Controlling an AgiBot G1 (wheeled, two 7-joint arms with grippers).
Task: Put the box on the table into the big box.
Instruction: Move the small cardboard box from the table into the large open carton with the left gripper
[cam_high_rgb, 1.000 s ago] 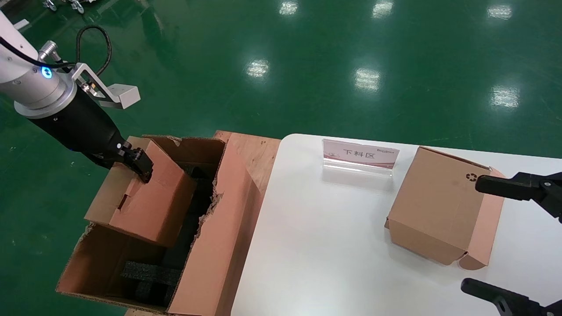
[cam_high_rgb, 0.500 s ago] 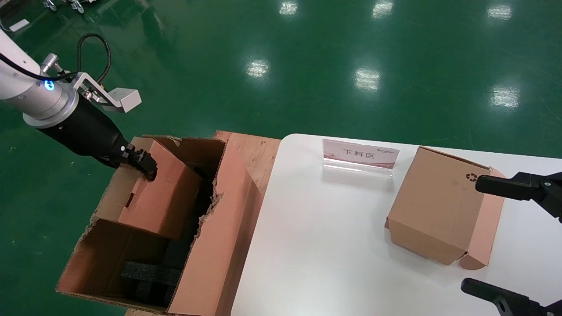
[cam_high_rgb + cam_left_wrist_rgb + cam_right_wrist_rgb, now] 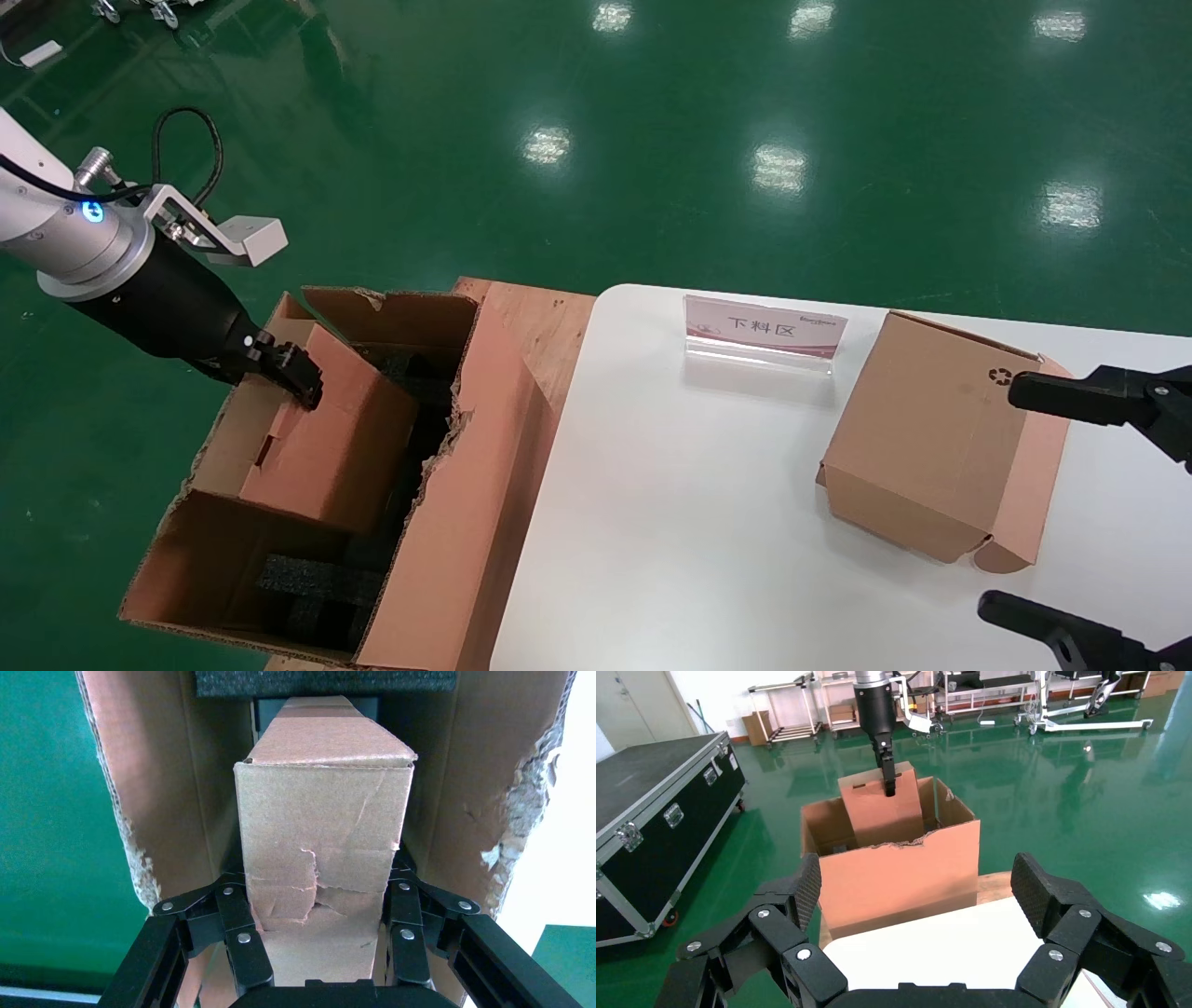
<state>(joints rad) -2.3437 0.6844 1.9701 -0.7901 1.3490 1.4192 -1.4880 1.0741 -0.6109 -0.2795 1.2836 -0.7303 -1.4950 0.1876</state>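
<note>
The small plain brown box (image 3: pixel 326 438) is tilted inside the open top of the big box (image 3: pixel 466 522), a long torn carton with black foam blocks (image 3: pixel 317 587) inside. My left gripper (image 3: pixel 303 382) is shut on the box's upper end. In the left wrist view the fingers (image 3: pixel 242 941) press both sides of the box (image 3: pixel 323 832) between the carton's walls (image 3: pixel 176 776). My right gripper (image 3: pixel 1000 498) is open and empty at the right edge of the white table (image 3: pixel 670 522). The right wrist view (image 3: pixel 917 881) also shows it open.
A second cardboard box with a black recycling symbol (image 3: pixel 931 438) stands on the table beside the right gripper. An acrylic sign (image 3: pixel 764 331) stands at the table's back. A wooden pallet (image 3: pixel 540 317) lies under the carton. A black flight case (image 3: pixel 652 811) stands beyond.
My left gripper, with the box in it, moved down, first slightly right and then left, setting the box lower in the big box. The right arm has not moved.
</note>
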